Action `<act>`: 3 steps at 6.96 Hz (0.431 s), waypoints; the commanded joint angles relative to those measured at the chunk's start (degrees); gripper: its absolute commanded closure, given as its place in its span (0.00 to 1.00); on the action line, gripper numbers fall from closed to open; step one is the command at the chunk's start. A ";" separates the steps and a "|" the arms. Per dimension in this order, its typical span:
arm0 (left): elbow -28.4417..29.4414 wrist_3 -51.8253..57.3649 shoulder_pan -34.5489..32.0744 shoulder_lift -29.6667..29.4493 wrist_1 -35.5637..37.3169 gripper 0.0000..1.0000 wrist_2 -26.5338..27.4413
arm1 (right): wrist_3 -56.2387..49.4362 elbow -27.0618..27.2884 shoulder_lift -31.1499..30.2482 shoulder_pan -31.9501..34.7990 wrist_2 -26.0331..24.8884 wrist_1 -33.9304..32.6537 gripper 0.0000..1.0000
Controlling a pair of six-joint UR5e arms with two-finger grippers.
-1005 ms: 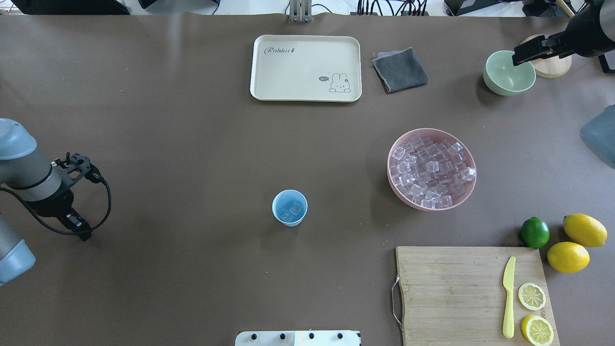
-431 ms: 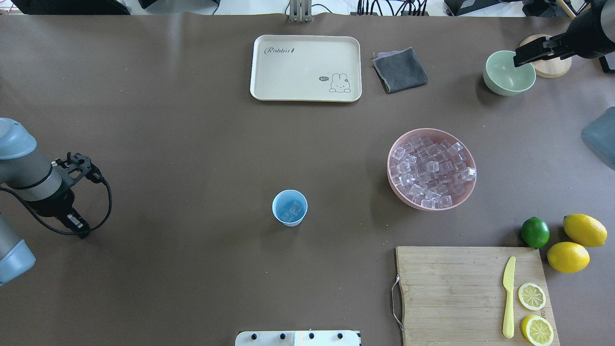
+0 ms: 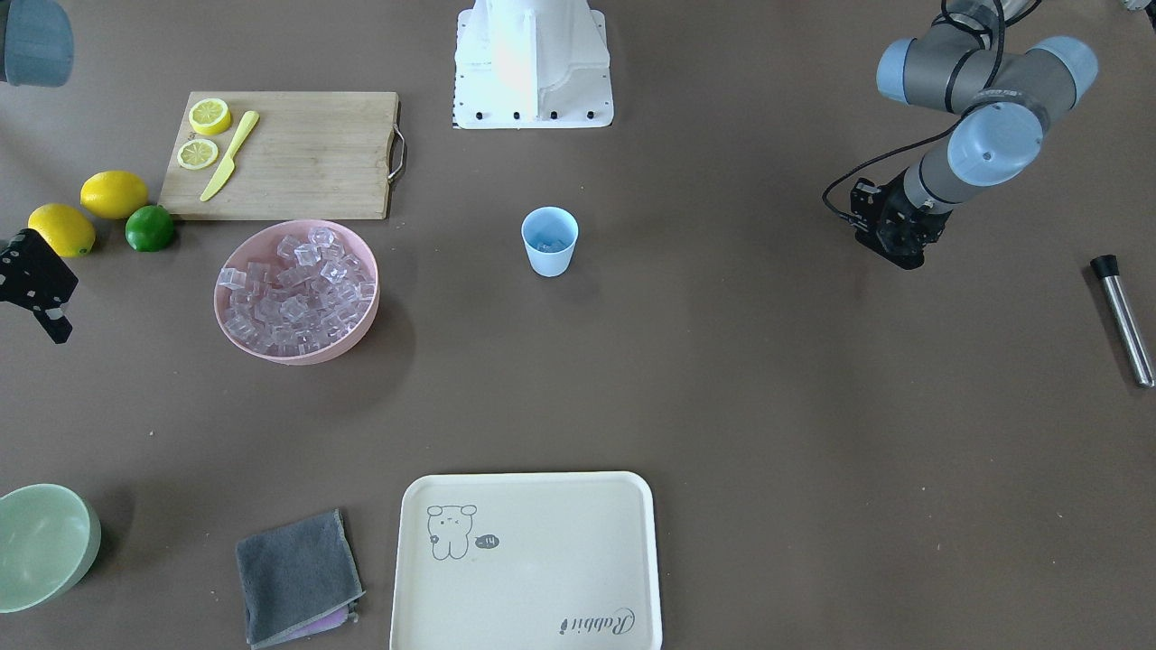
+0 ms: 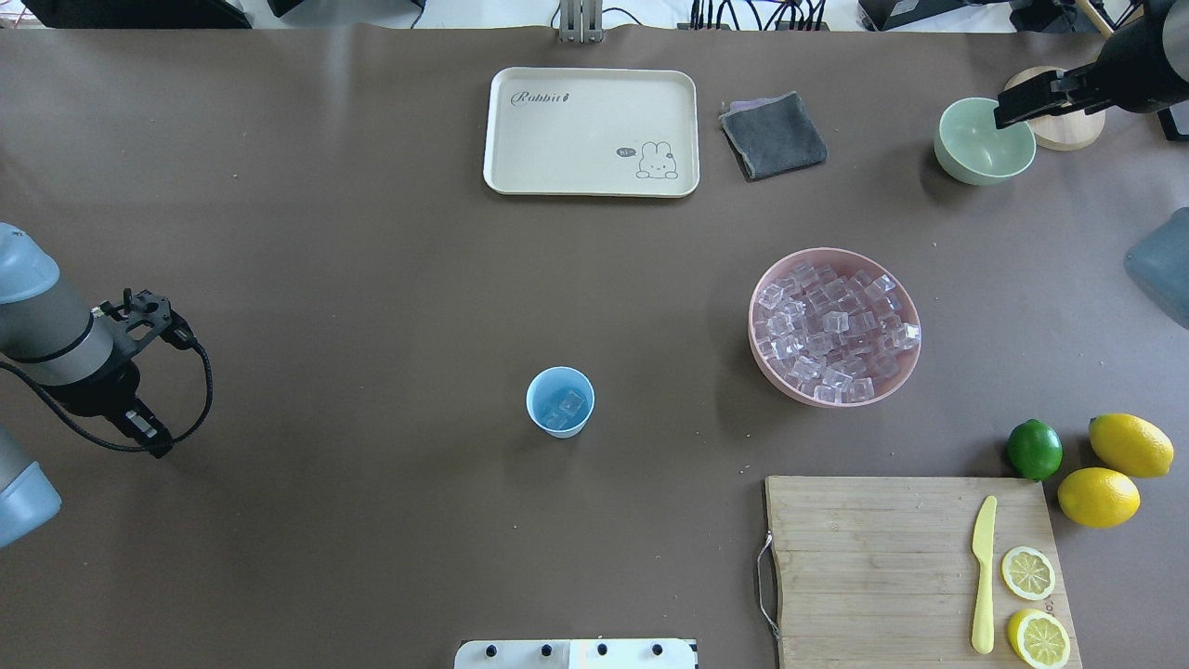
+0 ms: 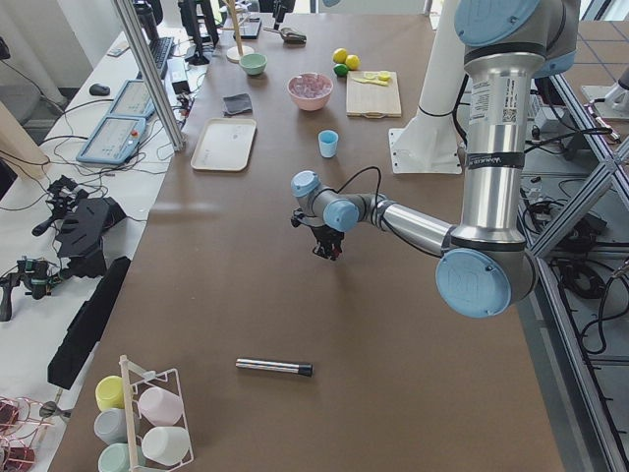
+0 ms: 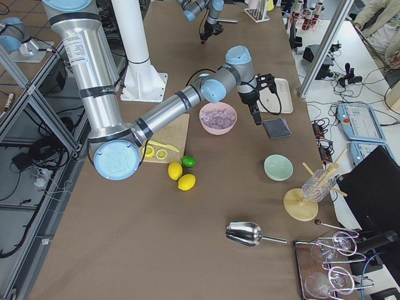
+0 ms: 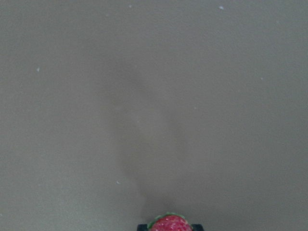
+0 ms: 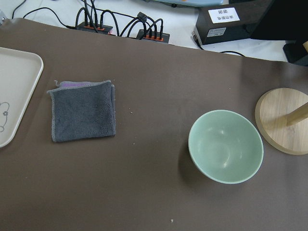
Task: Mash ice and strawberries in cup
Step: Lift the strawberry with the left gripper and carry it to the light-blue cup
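The light blue cup [image 4: 533,401] stands mid-table with a few ice cubes [image 4: 563,407] in it. In the left wrist view a red strawberry [image 7: 169,224] sits at the bottom edge between black fingertips. My left gripper [image 3: 892,242] is shut on that berry, low over bare table far to the cup's left. My right gripper [image 4: 1001,110] hovers open over bare table, short of the pale green bowl [image 4: 966,158] at the far right corner, with nothing in it. No fingers show in the right wrist view. That bowl [image 8: 225,144] looks empty.
A pink bowl [image 4: 752,325] full of ice cubes sits right of the cup. A cutting board [image 4: 873,557] with knife and lemon slices, a lime [image 4: 1034,449] and two lemons lie near right. Tray [image 4: 557,139] and grey cloth [image 4: 773,135] lie far. A metal rod [image 3: 1123,323] lies beyond the left arm.
The left arm has drifted slightly away from the robot with the strawberry. The right gripper has hardly moved.
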 commanded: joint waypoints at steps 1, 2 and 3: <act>-0.30 -0.09 -1.81 -4.74 -0.07 1.00 0.32 | 0.13 0.56 -0.10 0.00 0.54 0.00 0.00; -0.12 -0.09 -3.56 -8.16 0.02 1.00 0.06 | 0.13 0.39 -0.10 0.00 0.64 -0.09 0.00; -0.21 -0.09 -5.23 -10.03 -0.16 1.00 -0.03 | 0.04 0.30 -0.10 0.00 0.81 -0.09 0.00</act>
